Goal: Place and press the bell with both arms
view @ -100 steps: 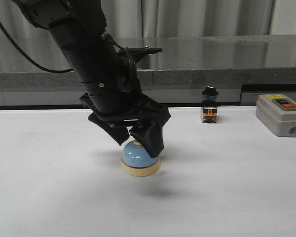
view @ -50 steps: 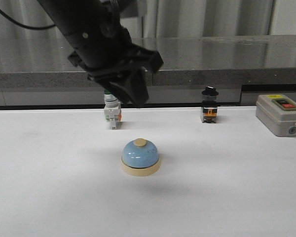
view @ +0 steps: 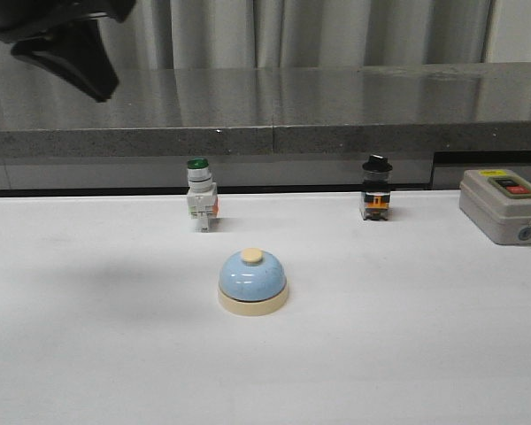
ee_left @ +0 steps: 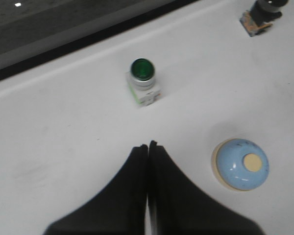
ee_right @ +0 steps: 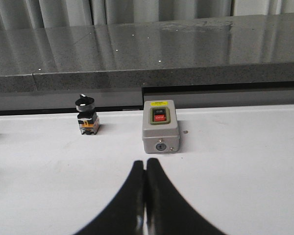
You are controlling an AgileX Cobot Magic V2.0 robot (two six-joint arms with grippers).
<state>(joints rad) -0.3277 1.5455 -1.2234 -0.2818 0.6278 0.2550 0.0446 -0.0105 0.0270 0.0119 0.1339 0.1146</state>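
The light-blue bell with a cream base and cream button stands alone on the white table, near the middle. It also shows in the left wrist view. My left gripper is shut and empty, high above the table and off to the left of the bell; in the front view only part of it shows at the top left corner. My right gripper is shut and empty, high over the table in front of the grey box; it does not show in the front view.
A green-capped white push-button switch stands behind the bell. A black-knobbed switch stands further right. A grey box with a red button sits at the right edge. A grey stone ledge runs along the back.
My left gripper has let go of the bell, risen and swung up to the left, shutting as it went. The bell stays where it was set down.
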